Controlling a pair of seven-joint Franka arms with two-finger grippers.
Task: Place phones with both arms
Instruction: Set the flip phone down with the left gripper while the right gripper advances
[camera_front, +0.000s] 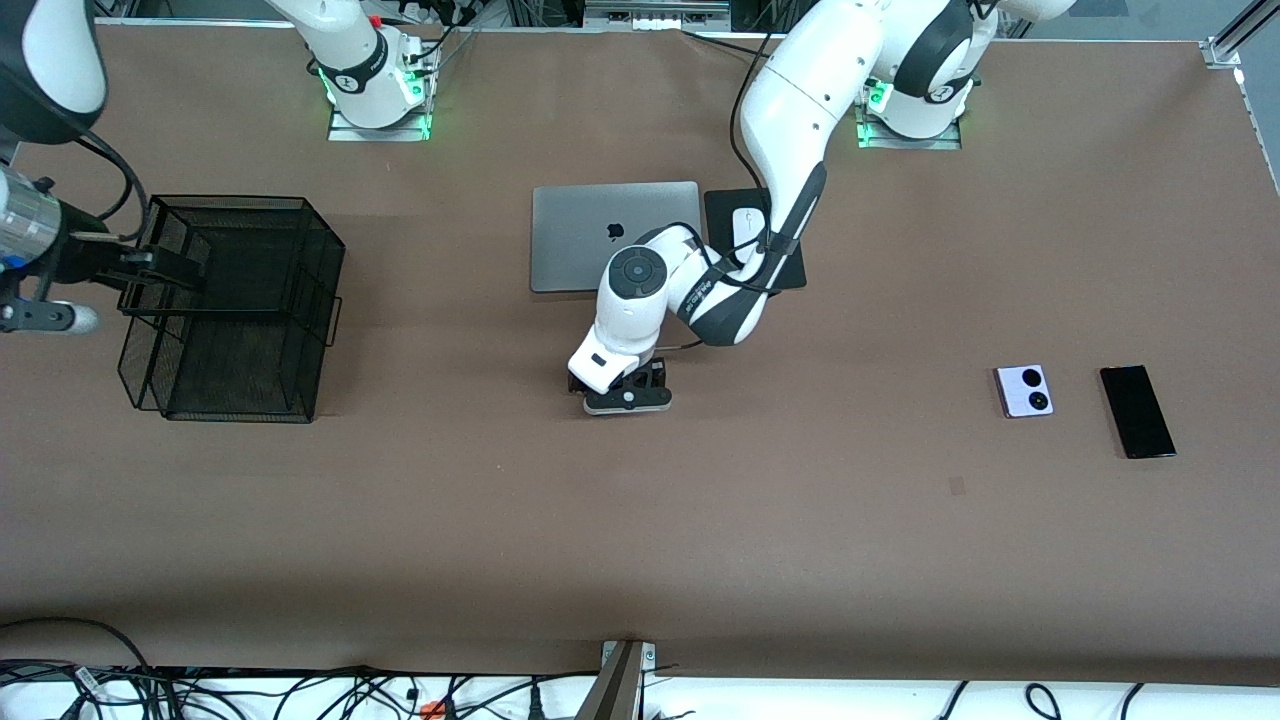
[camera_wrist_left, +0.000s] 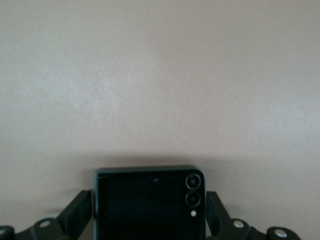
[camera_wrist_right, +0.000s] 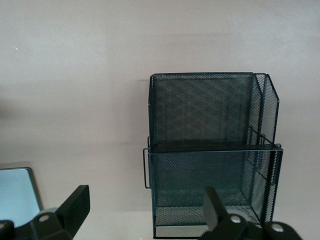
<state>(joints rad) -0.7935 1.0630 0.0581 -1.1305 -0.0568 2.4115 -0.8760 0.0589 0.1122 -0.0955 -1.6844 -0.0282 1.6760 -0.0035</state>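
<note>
The black flip phone (camera_wrist_left: 149, 202) lies flat on the surface (camera_front: 640, 520) near its middle, nearer to the front camera than the laptop (camera_front: 580, 235), and is bracketed by the fingers (camera_wrist_left: 75, 212) of the left gripper (camera_front: 622, 388), which stand wide at either side of it; whether the pads touch its edges cannot be told, though they look just apart. The lavender phone (camera_front: 1025, 390) and the long black slab (camera_front: 1137, 411) lie flat toward the left arm's end, side by side and apart from one another. All three are judged stiff, fairly light and smooth-sided, with glass faces that would scratch or crack if dropped, so a hold across the two narrow edges, at mid-length, is likely the safest; the slab, being long, would tip if taken near one end. Lying flat, each phone offers only a thin edge above the surface, so the fingers must be brought very low. The right gripper (camera_wrist_right: 145, 220) hangs over the surface beside the black mesh basket (camera_front: 235, 305) at the right arm's end, its fingers spread wide and empty, and that arm is moving. A white mouse (camera_front: 747, 228) rests on a dark pad (camera_front: 725, 215) beside the laptop, under the left arm's forearm; nothing is seen lying between the flip phone and the basket.
</note>
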